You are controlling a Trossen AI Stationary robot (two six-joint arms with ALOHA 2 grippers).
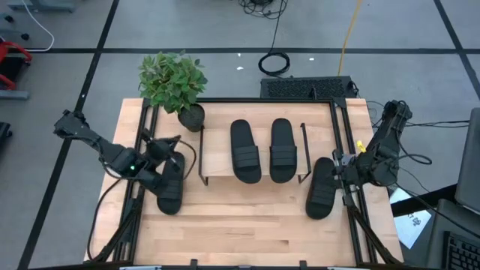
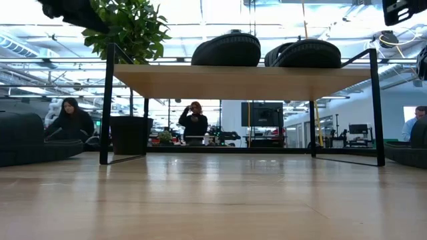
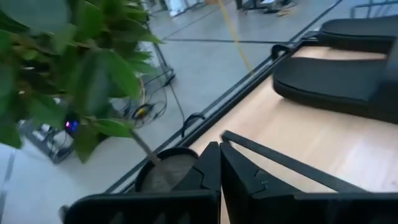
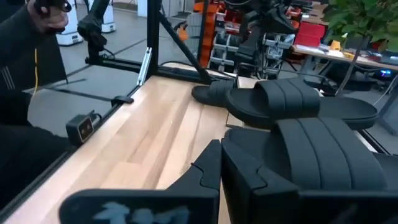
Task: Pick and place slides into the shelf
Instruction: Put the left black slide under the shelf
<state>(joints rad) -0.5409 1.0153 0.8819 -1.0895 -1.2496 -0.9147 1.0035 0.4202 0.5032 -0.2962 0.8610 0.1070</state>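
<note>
Two slides on the shelf, two on the counter.

Slides (image 1: 245,151) and (image 1: 282,149) lie side by side on the shelf (image 1: 217,139). Another slide (image 1: 171,184) sits under the left gripper (image 1: 166,146) — fingers (image 3: 211,171) pressed together, empty; the fourth slide (image 1: 322,187) lies beside the right gripper (image 1: 339,169), fingers likewise closed.

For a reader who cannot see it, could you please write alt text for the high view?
Seen from above, two black slides lie side by side on the shelf at the table's middle. A third slide lies by the left gripper, and a fourth slide by the right gripper. A potted plant stands at the back left.
</note>
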